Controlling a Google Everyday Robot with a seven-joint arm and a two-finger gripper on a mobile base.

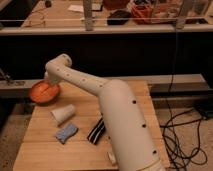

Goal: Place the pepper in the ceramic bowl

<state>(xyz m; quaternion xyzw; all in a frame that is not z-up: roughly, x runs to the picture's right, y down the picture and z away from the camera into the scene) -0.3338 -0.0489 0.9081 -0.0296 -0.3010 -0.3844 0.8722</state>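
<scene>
The orange-brown ceramic bowl sits at the far left corner of the wooden table. My white arm reaches from the lower right across the table. Its gripper end hangs just over the bowl's right rim, mostly hidden behind the wrist. I cannot make out the pepper; it is either hidden by the gripper or lost against the orange inside of the bowl.
A translucent white cup lies on its side in front of the bowl. A blue cloth-like piece and a black striped packet lie nearer the front. Black cables trail on the floor to the right.
</scene>
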